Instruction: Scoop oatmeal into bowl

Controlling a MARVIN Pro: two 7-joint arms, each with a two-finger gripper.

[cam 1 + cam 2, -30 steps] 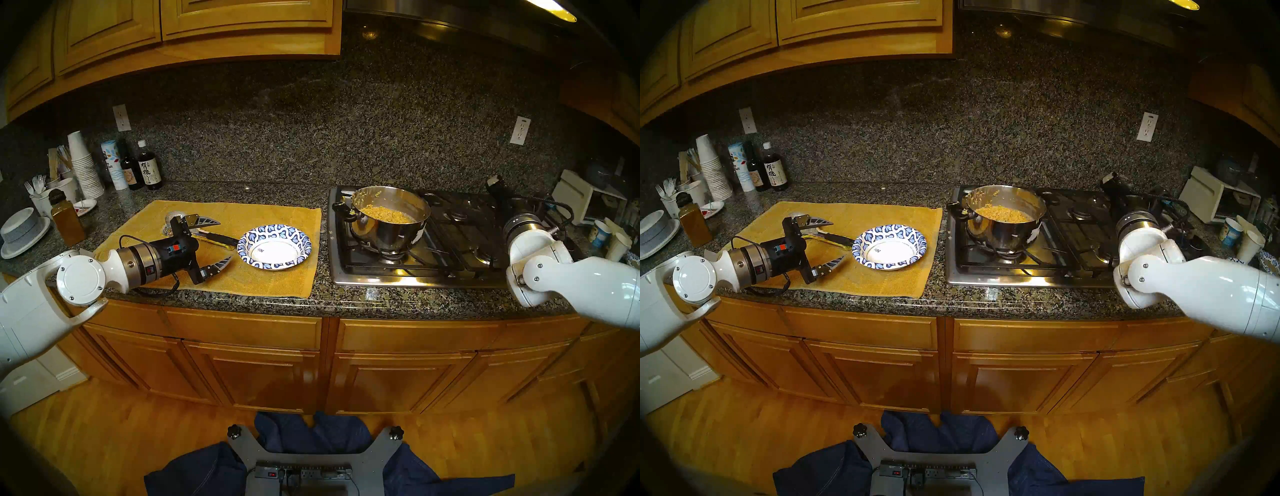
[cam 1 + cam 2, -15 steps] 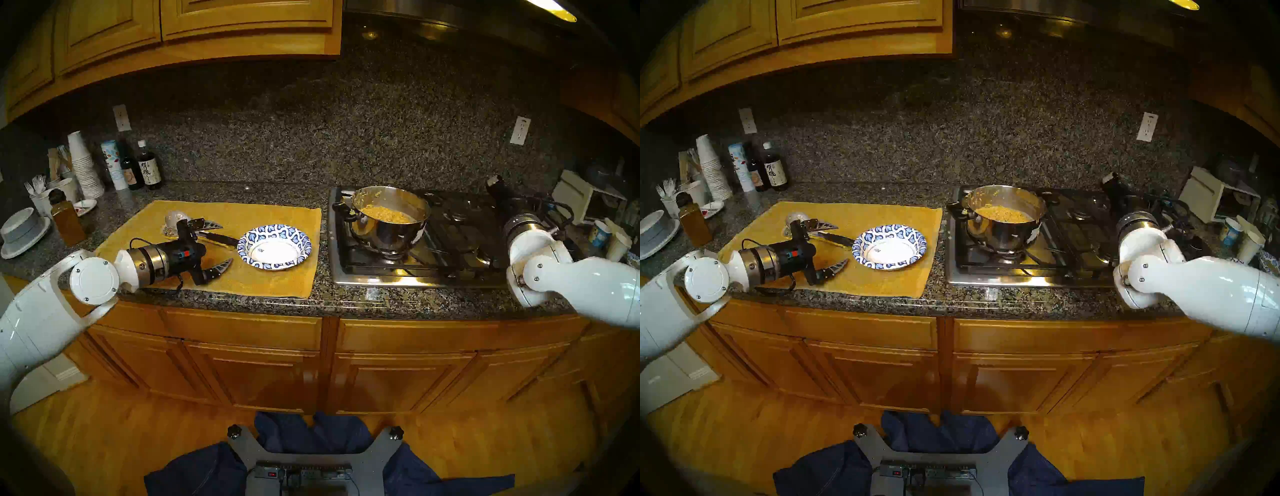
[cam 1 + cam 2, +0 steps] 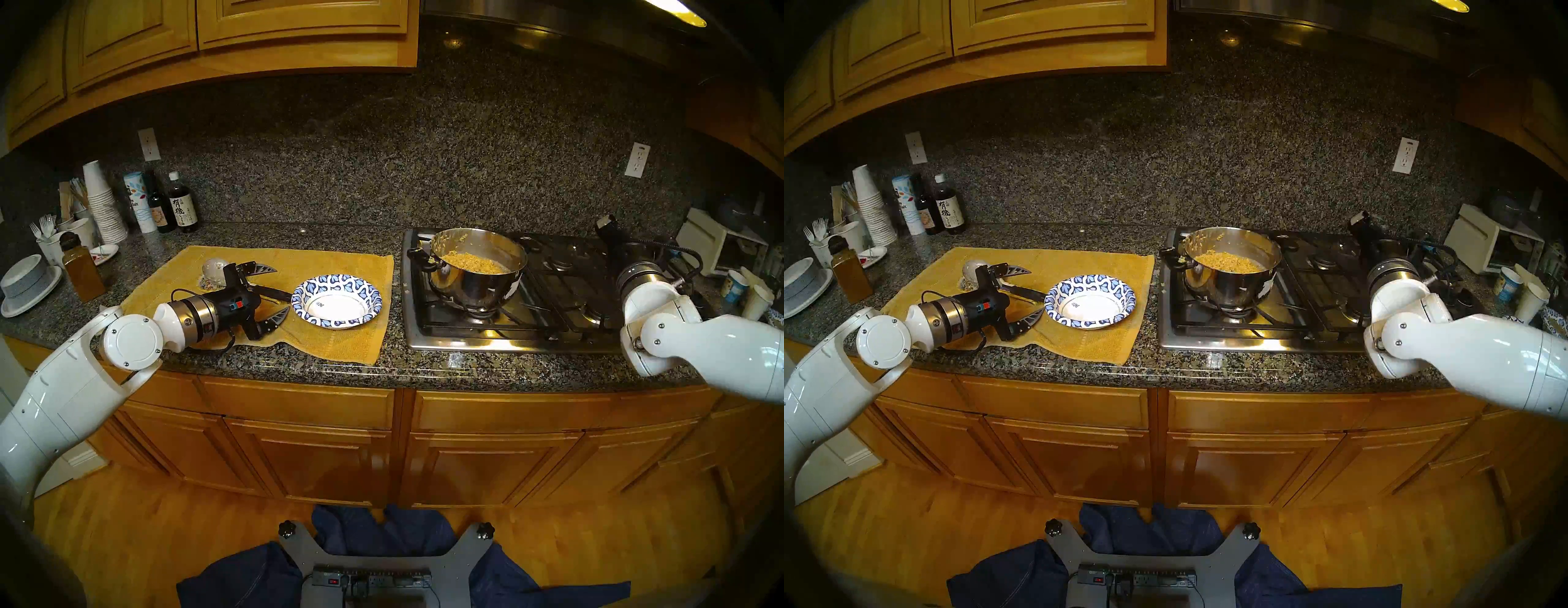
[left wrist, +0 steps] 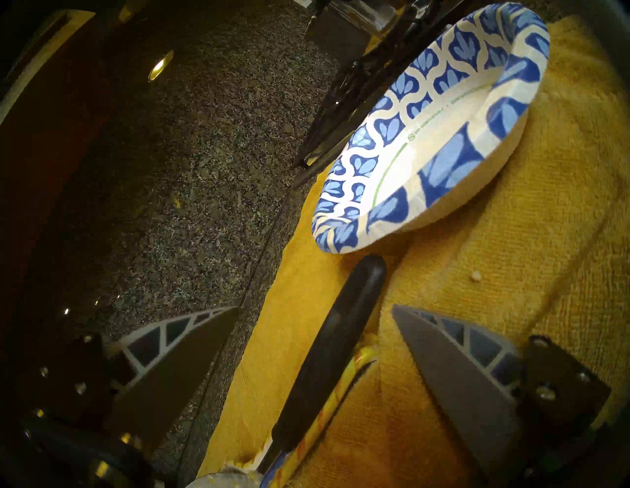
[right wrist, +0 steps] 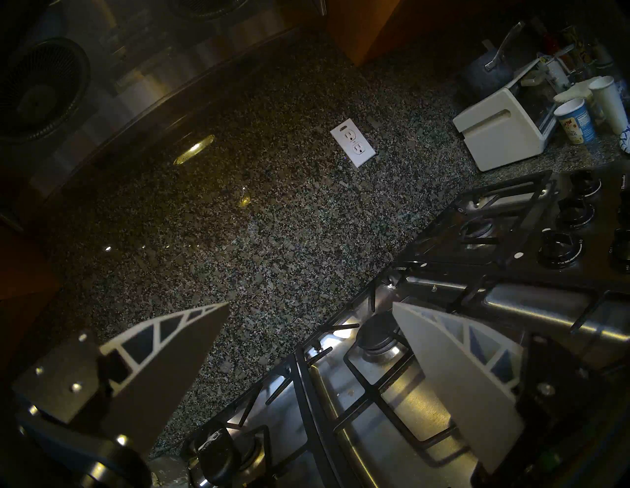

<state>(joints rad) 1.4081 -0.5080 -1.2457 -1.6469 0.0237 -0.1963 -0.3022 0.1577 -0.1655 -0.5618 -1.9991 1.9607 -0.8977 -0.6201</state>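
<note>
In the head stereo left view, a dark speckled granite counter (image 3: 237, 365) runs across mid-frame under honey-wood cabinets (image 3: 237, 29), with a wood floor below. One yellow terry cloth (image 3: 339, 339) lies left of centre; on it sits one shallow round paper bowl (image 3: 336, 302) with a blue-and-white swirl rim, empty. To its right, one steel gas cooktop (image 3: 509, 339) carries one shiny steel pot (image 3: 475, 288) holding the lumpy yellowish-tan oatmeal (image 3: 473, 262). The left gripper (image 3: 271, 293), fingers spread wide and empty, hovers over the cloth just left of the bowl, straddling one black-handled scoop (image 3: 271, 291). Two white wall sockets show on the backsplash.

The head stereo right view repeats this: bowl (image 3: 1090, 301), oatmeal (image 3: 1227, 261), left gripper (image 3: 1023, 293).

In the left wrist view, the bowl (image 4: 426, 129) fills the upper right; the scoop's black handle (image 4: 330, 354) lies between the two parted fingers.

In the right wrist view, the right gripper (image 5: 310, 306) stands wide apart, empty, above the cooktop grates (image 5: 375, 392) at lower right.
</note>
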